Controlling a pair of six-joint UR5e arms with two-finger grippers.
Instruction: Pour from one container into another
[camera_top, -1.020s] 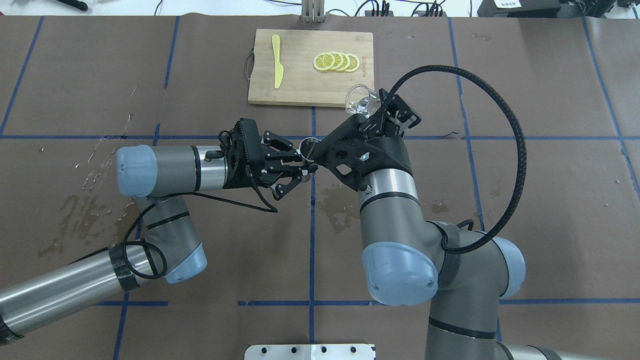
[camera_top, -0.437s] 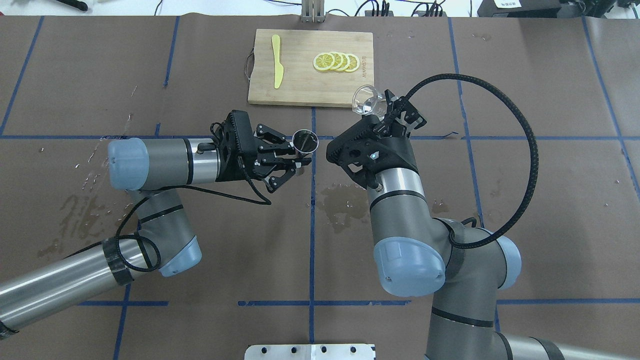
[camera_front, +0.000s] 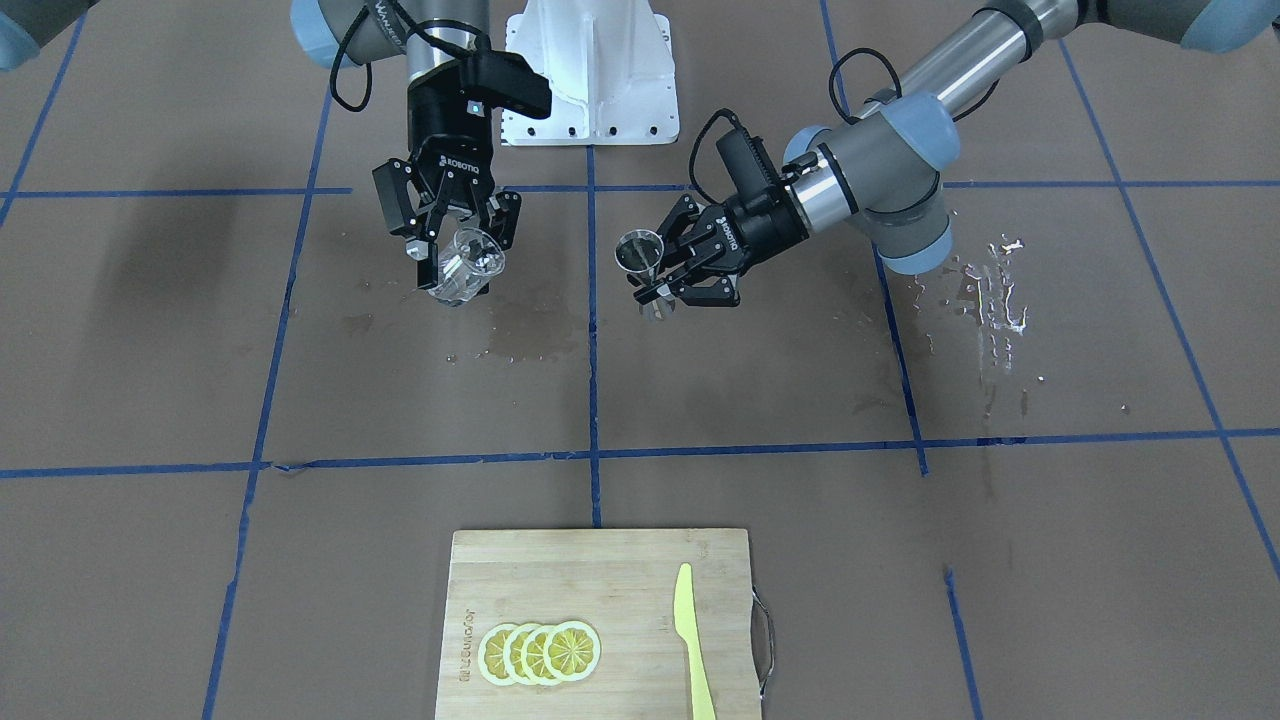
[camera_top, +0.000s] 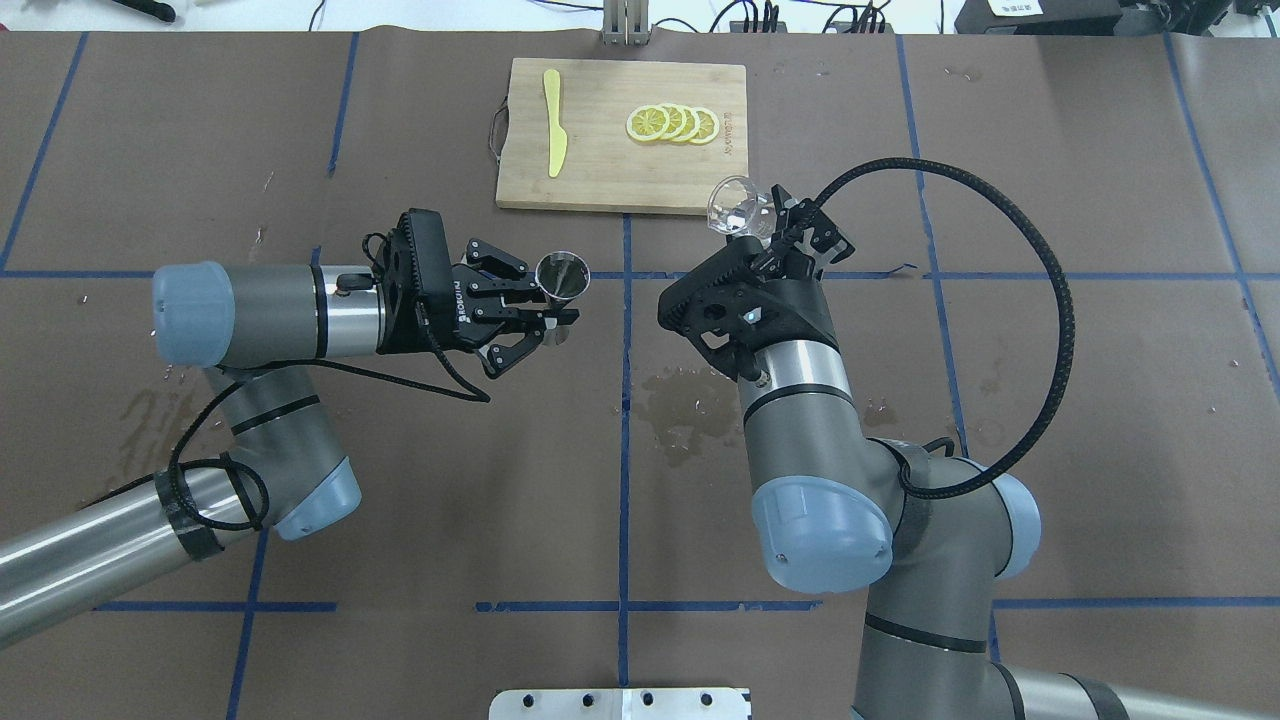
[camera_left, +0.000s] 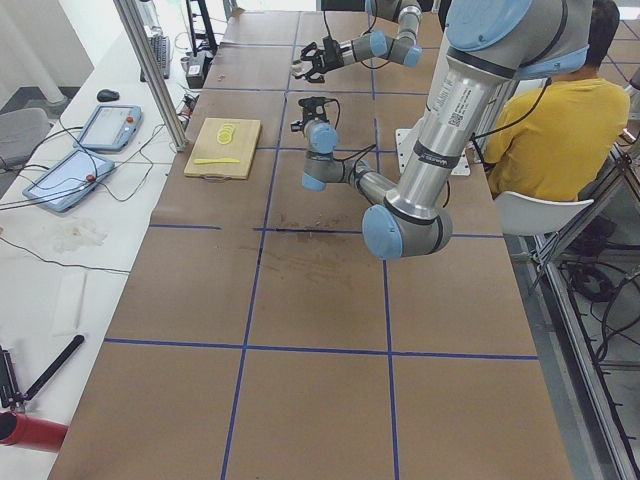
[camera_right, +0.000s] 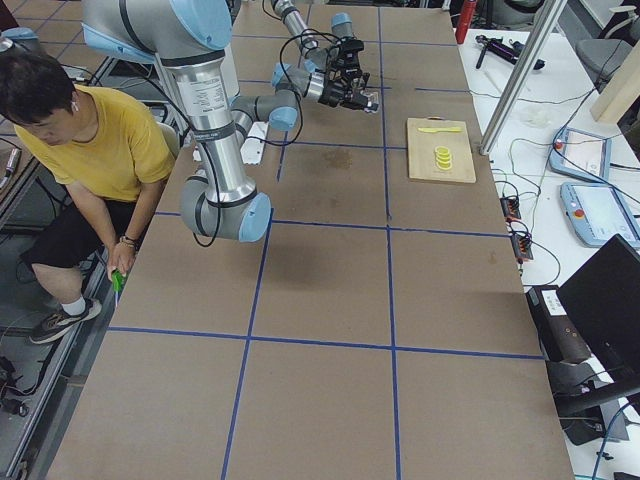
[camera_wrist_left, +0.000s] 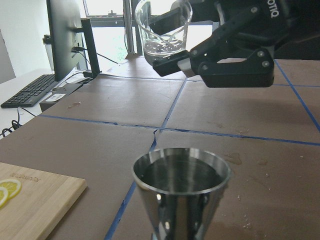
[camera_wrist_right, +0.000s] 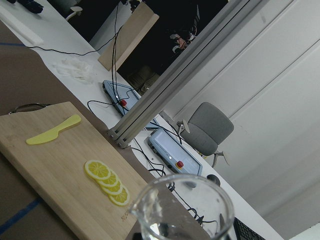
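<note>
My right gripper (camera_top: 765, 225) is shut on the small clear glass cup (camera_top: 738, 205), held in the air a little tilted near the cutting board's corner. A little liquid shows in the cup's (camera_wrist_left: 162, 30) bottom, and its rim (camera_wrist_right: 185, 200) fills the lower right wrist view. The steel hourglass jigger (camera_top: 562, 275) stands upright in the air, gripped at its waist by my left gripper (camera_top: 553, 318), left of the centre line. In the front-facing view the jigger (camera_front: 640, 252) and the cup (camera_front: 462, 275) hang well apart, at about the same height.
A wooden cutting board (camera_top: 600, 170) at the far side carries lemon slices (camera_top: 672, 123) and a yellow knife (camera_top: 554, 122). Wet patches (camera_top: 690, 400) mark the brown table cover between the arms. A seated person in a yellow shirt (camera_right: 110, 150) is beside the robot.
My left arm has drawn back to the left with the jigger, away from the right wrist. The right gripper has barely moved.
</note>
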